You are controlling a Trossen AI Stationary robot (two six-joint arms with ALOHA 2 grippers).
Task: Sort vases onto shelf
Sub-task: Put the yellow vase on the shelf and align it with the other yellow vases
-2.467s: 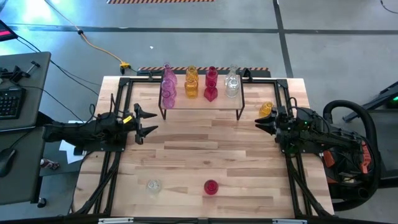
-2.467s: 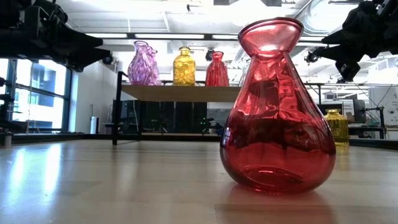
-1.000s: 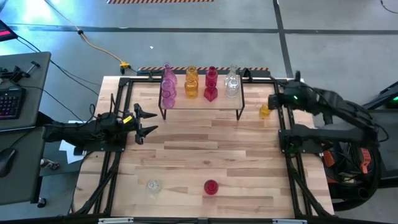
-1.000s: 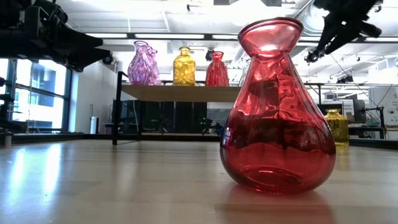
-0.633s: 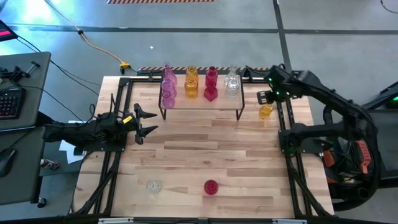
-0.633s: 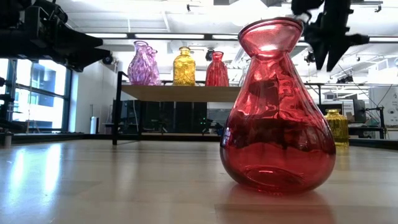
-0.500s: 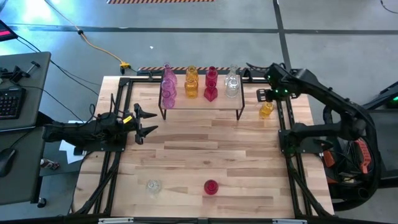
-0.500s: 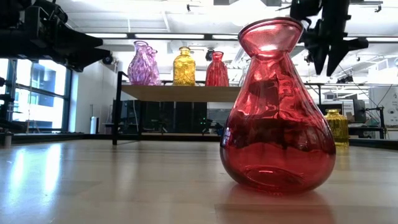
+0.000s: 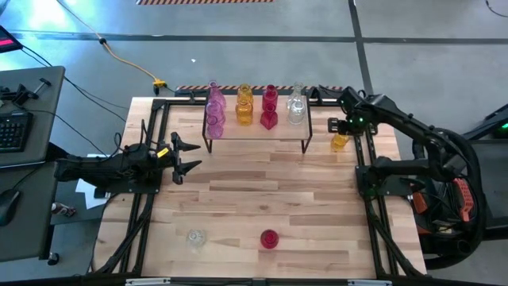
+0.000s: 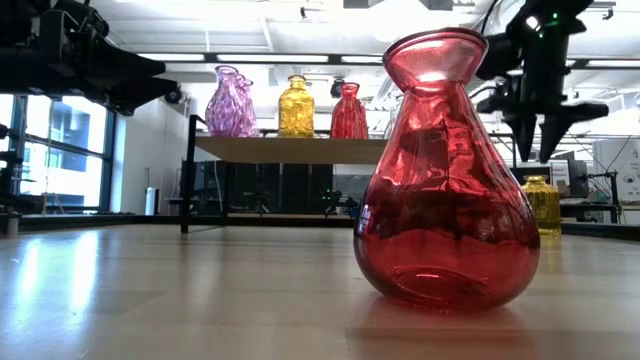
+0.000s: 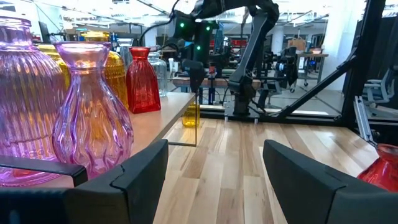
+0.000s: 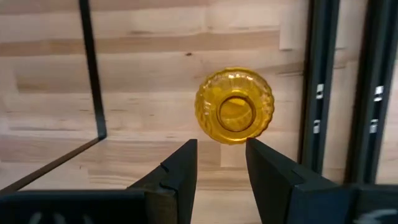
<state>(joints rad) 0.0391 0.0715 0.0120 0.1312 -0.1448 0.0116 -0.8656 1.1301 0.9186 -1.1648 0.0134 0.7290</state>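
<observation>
The table is seen from above with the shelf set near its far edge, between the two arms. The left arm is stretched low along the table's left side, pointing inward toward the middle. The left gripper is held level just over the left edge, its fingers spread wide with nothing between them; close to the shelf's front left corner.

The right arm is raised and bent over the far right corner, its forearm reaching toward the shelf's right end and its wrist turned straight down. The right gripper is hung point-down above the yellow vase, which is stood upright on the table just beside the shelf's right legs. In the right wrist view the fingers are seen partly parted, a narrow gap between them, and the yellow vase's mouth is seen beyond the tips; nothing is pinched. In the low view the tips are shown clear above the vase's rim.

On the shelf a row of vases is stood: pink, amber, red and clear, several of them doubled front to back.

Near the front edge of the table a red vase is stood upright, filling the low view. A clear vase is stood near it, toward the left.
</observation>
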